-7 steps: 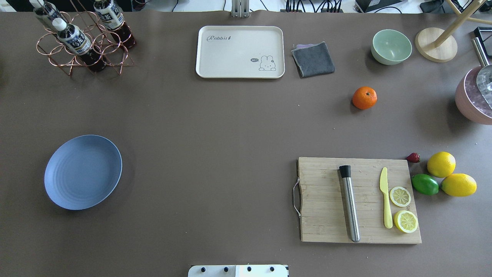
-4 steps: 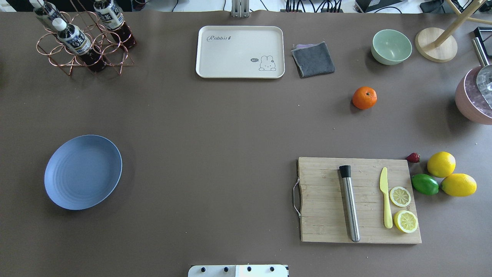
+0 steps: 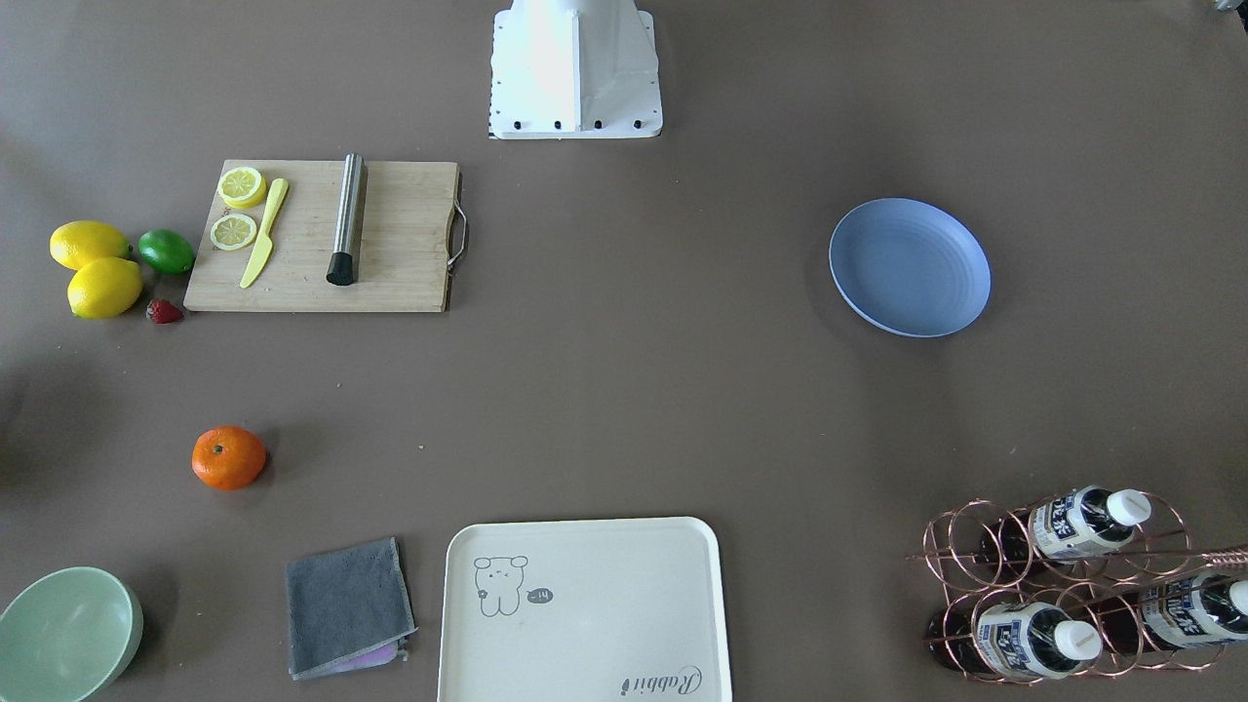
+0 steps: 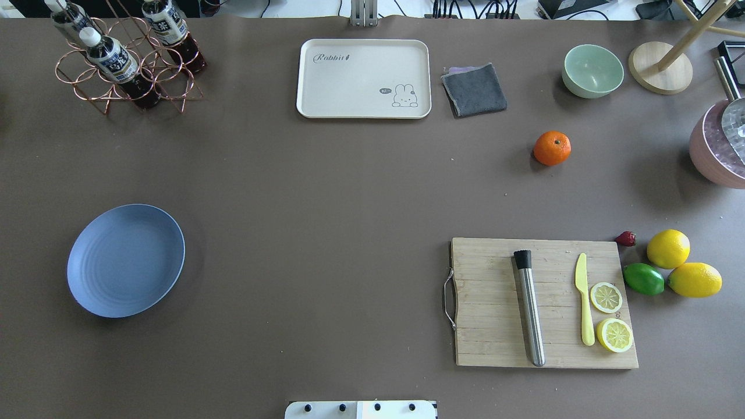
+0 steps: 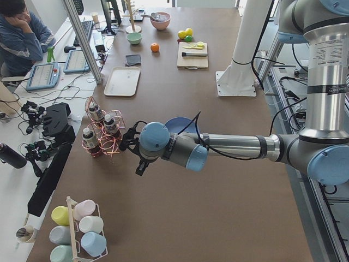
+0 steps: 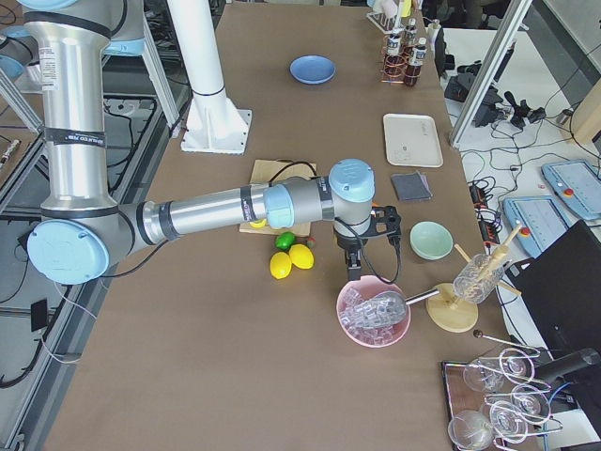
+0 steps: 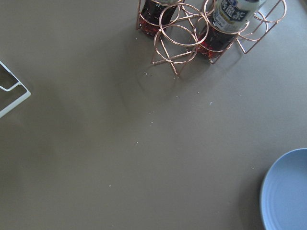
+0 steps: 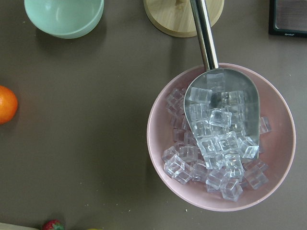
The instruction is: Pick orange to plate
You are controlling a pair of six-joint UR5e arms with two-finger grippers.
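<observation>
The orange (image 4: 552,148) lies on the brown table at the right back, between the green bowl and the cutting board; it also shows as an orange (image 3: 228,457) in the front-facing view and at the left edge of the right wrist view as an orange (image 8: 5,104). The blue plate (image 4: 125,260) sits bare at the left front, with its rim (image 7: 288,191) in the left wrist view. My left gripper (image 5: 142,165) hangs beyond the table's left part, near the bottle rack. My right gripper (image 6: 355,266) hovers over the pink ice bowl. Both are open.
A cream tray (image 4: 363,78), grey cloth (image 4: 474,89) and green bowl (image 4: 592,70) line the back. A cutting board (image 4: 495,302) with muddler, knife and lemon slices is at the front right, beside lemons (image 4: 668,248) and a lime (image 4: 643,279). The pink ice bowl (image 8: 163,115) and bottle rack (image 4: 125,58) flank the table.
</observation>
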